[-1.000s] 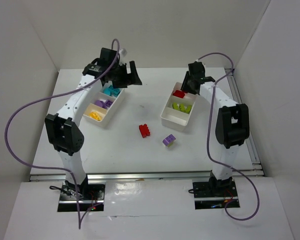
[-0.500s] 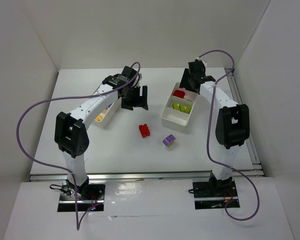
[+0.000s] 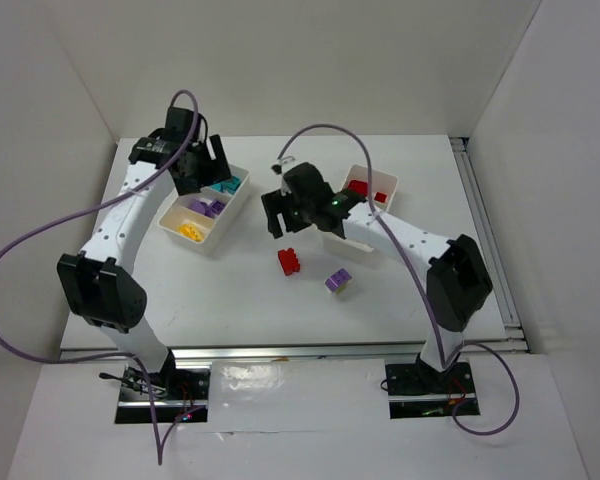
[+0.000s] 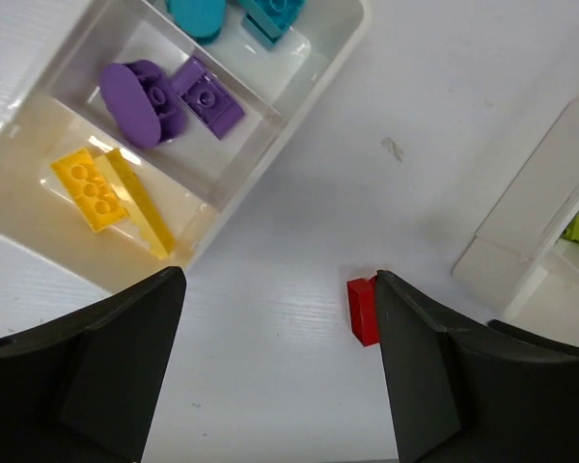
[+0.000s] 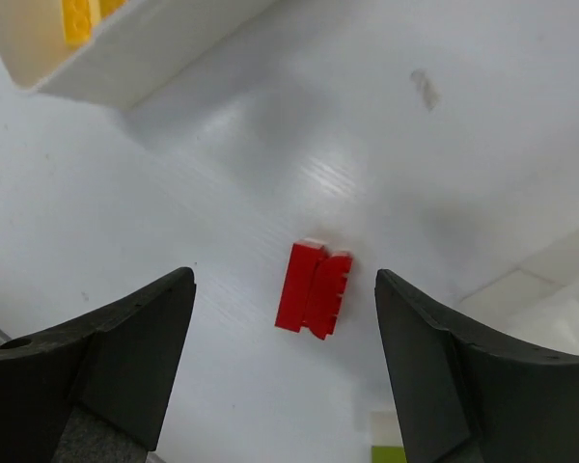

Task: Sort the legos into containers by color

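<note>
On the worktop (image 3: 230, 300) a loose brick (image 3: 290, 262) lies between the left tray (image 3: 230, 215) and right tray (image 3: 348, 246) — a second brick (image 3: 338, 282) right of it and nearer — with the right tool (image 3: 285, 218) above the loose brick and the left tool (image 3: 204, 172) above the left tray's far end.

High view from behind; both wrist views close, downward, the red brick cluster (image 5: 314, 302) common to all.

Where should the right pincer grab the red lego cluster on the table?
Probably across its narrow width, on the two long side faces of the red lego cluster, coming straight down. It lies flat with nothing beside it, and the open right pincer hangs above, a finger to each long side.
</note>
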